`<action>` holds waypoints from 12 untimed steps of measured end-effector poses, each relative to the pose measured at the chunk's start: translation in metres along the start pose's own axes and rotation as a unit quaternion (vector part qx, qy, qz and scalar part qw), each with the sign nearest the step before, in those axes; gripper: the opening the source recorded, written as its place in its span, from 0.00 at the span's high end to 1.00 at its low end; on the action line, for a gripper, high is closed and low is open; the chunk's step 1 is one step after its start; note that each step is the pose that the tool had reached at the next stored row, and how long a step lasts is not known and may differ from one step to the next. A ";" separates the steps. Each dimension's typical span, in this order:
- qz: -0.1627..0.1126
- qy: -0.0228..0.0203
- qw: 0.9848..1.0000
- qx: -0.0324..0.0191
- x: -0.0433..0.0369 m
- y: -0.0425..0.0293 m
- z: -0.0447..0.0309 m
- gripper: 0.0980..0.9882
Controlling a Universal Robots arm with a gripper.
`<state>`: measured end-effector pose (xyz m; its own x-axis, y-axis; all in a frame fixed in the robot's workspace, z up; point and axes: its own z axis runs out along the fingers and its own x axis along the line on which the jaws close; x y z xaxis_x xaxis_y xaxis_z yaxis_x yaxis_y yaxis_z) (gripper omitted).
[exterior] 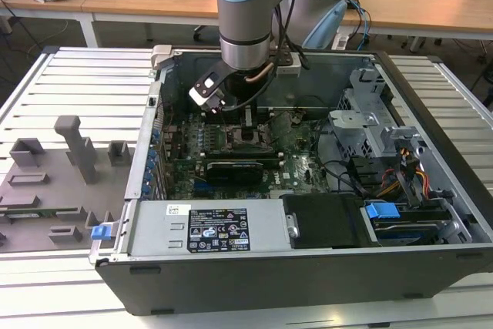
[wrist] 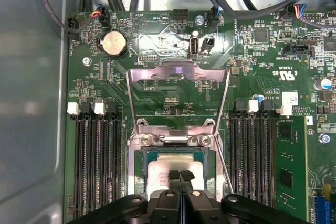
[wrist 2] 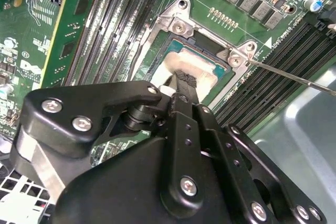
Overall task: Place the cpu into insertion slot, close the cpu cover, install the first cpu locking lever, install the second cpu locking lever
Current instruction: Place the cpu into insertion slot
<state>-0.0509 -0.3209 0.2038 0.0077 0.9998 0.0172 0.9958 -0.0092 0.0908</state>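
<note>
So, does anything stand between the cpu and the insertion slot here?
Nothing visible does. In the first wrist view the cpu already lies in the insertion slot. The cpu cover is swung open, away from it. The hand sits right over the chip, fingertips together.

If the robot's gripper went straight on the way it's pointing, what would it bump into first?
The cpu, lying in the insertion slot. The shut gripper points down at its pale face and seems to be touching it or just above it; the depth is hard to judge.

Exterior view overlooks the case (exterior: 308,283); wrist views closely share insertion slot (wrist: 137,178) (wrist 2: 207,36).
</note>
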 end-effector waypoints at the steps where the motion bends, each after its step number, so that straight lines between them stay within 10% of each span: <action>1: 0.000 0.000 1.000 0.000 0.0000 0.0000 0.0001 0.99; 5: 0.000 0.001 1.000 -0.001 0.0005 0.0005 -0.0024 0.99; 12: 0.000 -0.004 1.000 0.000 0.0008 0.0035 -0.0373 0.99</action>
<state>-0.0508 -0.3208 0.2412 0.0078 0.9999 0.0099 0.9958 -0.0087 0.0913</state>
